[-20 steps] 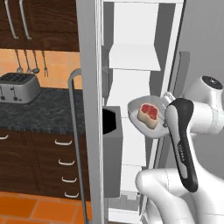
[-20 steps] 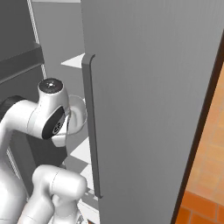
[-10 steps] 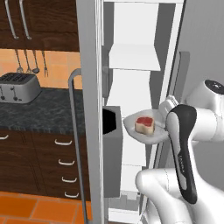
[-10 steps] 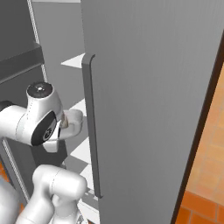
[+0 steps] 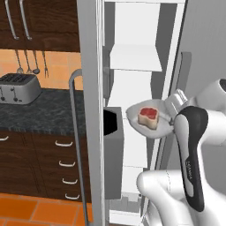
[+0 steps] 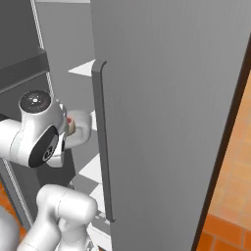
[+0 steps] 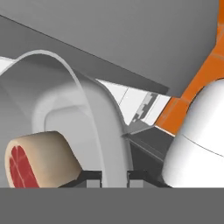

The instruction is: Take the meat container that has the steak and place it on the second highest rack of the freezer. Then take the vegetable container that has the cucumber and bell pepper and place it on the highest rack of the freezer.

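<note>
The meat container [image 5: 152, 126], a shallow grey tray, hangs level in the open freezer [image 5: 134, 57], in front of its white shelves and below the upper shelf. The steak [image 5: 148, 116], pink-red with a tan rim, lies in its middle. My gripper [image 5: 171, 118] is shut on the tray's right rim. In the hand view that rim [image 7: 114, 144] runs down between my two fingertips [image 7: 89, 176], with the steak [image 7: 35, 159] to the left. From the right side, the meat container [image 6: 82, 128] peeks out between my arm and the freezer's grey door [image 6: 171, 98].
A grey door bin [image 5: 112, 145] juts out just left of the tray. The door's bar handle [image 6: 100, 142] stands close on the right of my arm. A toaster [image 5: 17, 88] sits on the dark counter [image 5: 48, 117] above wooden drawers [image 5: 57, 163].
The tray has come down a little and gone from tilted to level. My arm's upper joint has dropped with it.
</note>
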{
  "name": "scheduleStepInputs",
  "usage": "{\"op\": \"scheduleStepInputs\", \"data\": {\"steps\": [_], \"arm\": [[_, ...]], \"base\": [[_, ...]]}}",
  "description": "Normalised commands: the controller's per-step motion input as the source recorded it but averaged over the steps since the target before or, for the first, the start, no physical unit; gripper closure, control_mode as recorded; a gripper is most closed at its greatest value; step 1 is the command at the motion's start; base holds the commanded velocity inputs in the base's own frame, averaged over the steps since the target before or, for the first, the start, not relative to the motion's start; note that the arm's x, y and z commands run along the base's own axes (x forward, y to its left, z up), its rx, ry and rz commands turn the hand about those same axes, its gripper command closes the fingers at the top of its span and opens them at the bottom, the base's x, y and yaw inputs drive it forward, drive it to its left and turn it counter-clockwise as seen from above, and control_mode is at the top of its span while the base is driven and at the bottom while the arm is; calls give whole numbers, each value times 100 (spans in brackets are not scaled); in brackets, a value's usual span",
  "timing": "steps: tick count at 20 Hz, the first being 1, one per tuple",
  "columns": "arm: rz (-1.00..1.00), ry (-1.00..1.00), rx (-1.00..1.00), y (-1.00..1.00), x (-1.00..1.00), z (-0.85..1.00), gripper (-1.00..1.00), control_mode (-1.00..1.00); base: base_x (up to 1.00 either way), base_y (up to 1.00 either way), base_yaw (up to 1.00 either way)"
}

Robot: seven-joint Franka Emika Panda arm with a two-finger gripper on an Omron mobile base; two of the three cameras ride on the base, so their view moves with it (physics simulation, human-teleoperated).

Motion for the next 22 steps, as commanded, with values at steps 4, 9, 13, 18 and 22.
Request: {"op": "scheduleStepInputs", "data": {"steps": [4, 9, 13, 18, 22], "arm": [[0, 0, 4, 12, 45, 18, 100, -100], [-3, 0, 4, 39, 59, 0, 100, -100], [-11, 0, 2, 27, 63, 0, 100, -100], [-16, 0, 0, 10, 63, -6, 100, -100], [-11, 0, 0, -3, 58, -14, 100, -100]], "base": [[0, 0, 0], [0, 0, 0], [0, 0, 0], [0, 0, 0], [0, 0, 0]]}}
